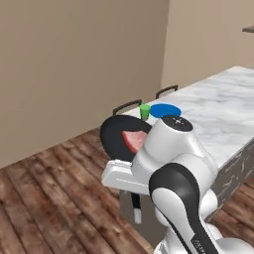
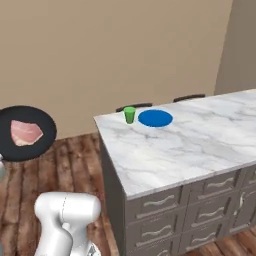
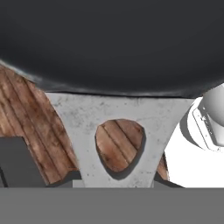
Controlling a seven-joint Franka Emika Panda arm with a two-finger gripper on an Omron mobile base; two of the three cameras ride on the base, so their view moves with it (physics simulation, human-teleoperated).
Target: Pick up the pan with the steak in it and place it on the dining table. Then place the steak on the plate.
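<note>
The black pan (image 1: 113, 135) (image 2: 41, 145) hangs in the air over the wooden floor, to the left of the dining table's (image 1: 223, 114) (image 2: 190, 145) end. Its face looks tipped toward the base cameras. The pink steak (image 1: 133, 140) (image 2: 25, 132) lies inside it. In the hand view the pan (image 3: 113, 43) fills the top, and its grey handle plate (image 3: 78, 127) runs down into my gripper (image 3: 117, 180), which is shut on it. In the left base view the handle's light tip (image 1: 137, 216) shows below my hand. The blue plate (image 1: 165, 110) (image 2: 155, 118) rests near the table's far corner.
A small green cup (image 1: 144, 110) (image 2: 129, 114) stands just left of the plate. Dark stool backs (image 1: 126, 105) (image 2: 187, 97) rise behind the table's far edge. Grey drawers (image 2: 160, 205) front the island. A beige wall closes the back, and wooden floor (image 1: 44, 198) lies to the left.
</note>
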